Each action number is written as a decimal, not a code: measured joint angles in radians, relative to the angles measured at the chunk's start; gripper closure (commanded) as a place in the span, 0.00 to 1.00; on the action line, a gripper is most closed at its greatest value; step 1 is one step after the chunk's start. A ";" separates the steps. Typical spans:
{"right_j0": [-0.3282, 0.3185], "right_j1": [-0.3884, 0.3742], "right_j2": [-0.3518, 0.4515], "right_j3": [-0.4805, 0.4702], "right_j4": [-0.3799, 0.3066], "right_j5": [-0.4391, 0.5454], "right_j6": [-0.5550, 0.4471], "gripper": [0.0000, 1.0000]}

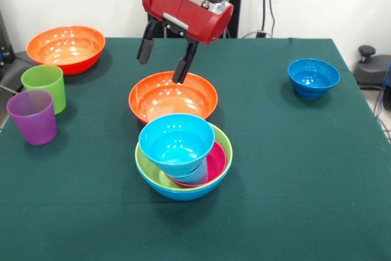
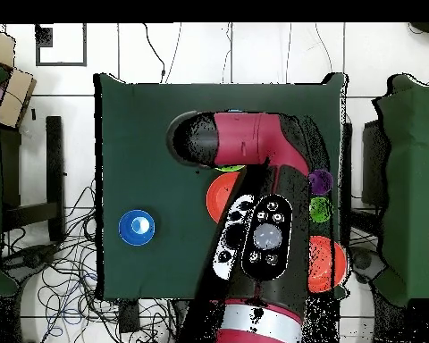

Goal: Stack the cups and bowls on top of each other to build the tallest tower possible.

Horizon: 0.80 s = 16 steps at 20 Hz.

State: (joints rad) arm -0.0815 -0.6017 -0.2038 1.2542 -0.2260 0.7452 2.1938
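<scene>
My gripper (image 1: 160, 70) hangs open and empty high above the tower, in front of an orange bowl (image 1: 173, 97) at the table's middle. Just in front of that bowl stands the tower: a large blue bowl (image 1: 183, 192) at the bottom, a lime green bowl (image 1: 223, 142) in it, then a magenta small bowl (image 1: 215, 164). A cyan small bowl (image 1: 176, 142) sits tilted on top, with a light blue cup (image 1: 194, 175) showing under it. The green cup (image 1: 44, 87) and purple cup (image 1: 32, 116) stand upright at the left. In the overhead view the arm (image 2: 254, 152) hides the gripper and most of the tower.
A second orange bowl (image 1: 66, 47) sits at the far left corner. A dark blue small bowl (image 1: 313, 77) stands alone at the right, and it is the blue bowl (image 2: 137, 228) at the left of the overhead view. Cables lie beyond the table edges.
</scene>
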 measured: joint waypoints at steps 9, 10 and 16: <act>-0.023 -0.020 0.020 0.106 0.000 -0.118 0.000 0.00; -0.025 -0.022 0.022 0.112 0.000 -0.122 0.000 0.00; -0.039 -0.027 0.033 0.151 0.000 -0.129 0.000 0.00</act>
State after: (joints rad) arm -0.1202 -0.6282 -0.1708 1.4050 -0.2260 0.6160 2.1938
